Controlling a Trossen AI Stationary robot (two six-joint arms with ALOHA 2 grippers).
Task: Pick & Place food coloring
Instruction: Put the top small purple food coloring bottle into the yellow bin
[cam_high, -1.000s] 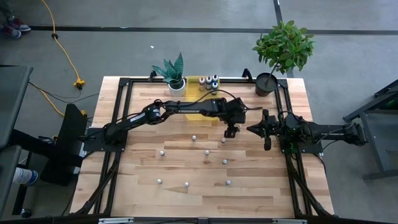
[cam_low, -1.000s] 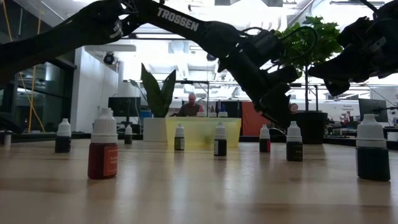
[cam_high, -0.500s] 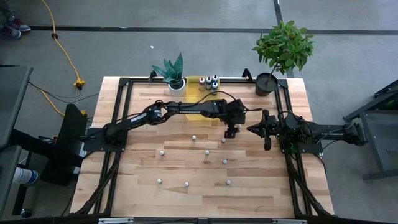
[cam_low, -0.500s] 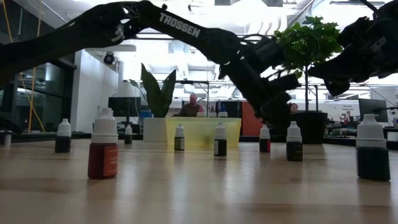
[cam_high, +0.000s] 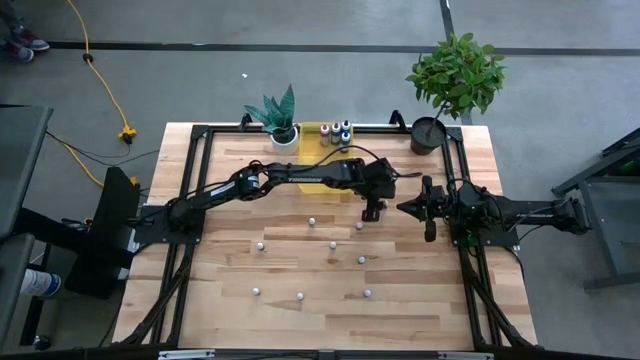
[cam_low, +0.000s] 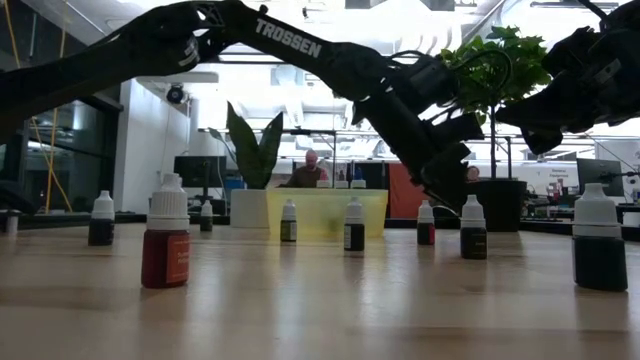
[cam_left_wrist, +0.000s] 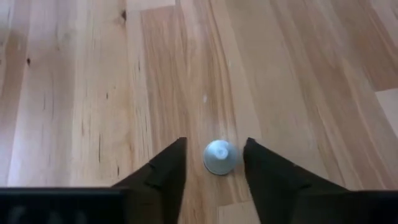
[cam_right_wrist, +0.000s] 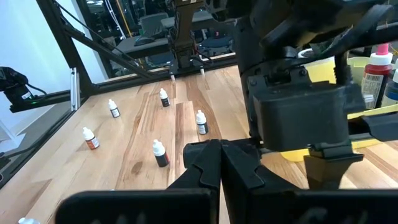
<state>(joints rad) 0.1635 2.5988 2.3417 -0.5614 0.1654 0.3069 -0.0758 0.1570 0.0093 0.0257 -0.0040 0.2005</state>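
The left gripper (cam_high: 371, 212) hangs low over the pale wooden plank table (cam_high: 230, 310), on the near side of the translucent yellow rectangular tray (cam_high: 312, 133) that sits at the table's far edge; its two dark fingers (cam_left_wrist: 163, 177) stand apart on either side of the round white cap of a small food coloring bottle (cam_left_wrist: 219, 157), with a thin strip of bare wood showing between cap and each finger, so no contact is confirmed. In the low view the same gripper (cam_low: 448, 190) sits just above and beside a dark-bodied white-capped bottle (cam_low: 473, 228). Four larger bottles with coloured bodies (cam_high: 336, 131) stand grouped at the tray's right end. The remaining small white-capped bottles (cam_high: 333, 245) are scattered upright across the table, nearer than the tray and well apart from one another; one with a red body (cam_low: 166, 246) stands closest to the low camera. The right gripper (cam_high: 407, 208) is held above the table to the right of the tray, close beside the left gripper, with its fingers (cam_right_wrist: 211, 163) pressed together and nothing between them. A spiky green plant in a white pot (cam_high: 280, 118) stands just left of the tray
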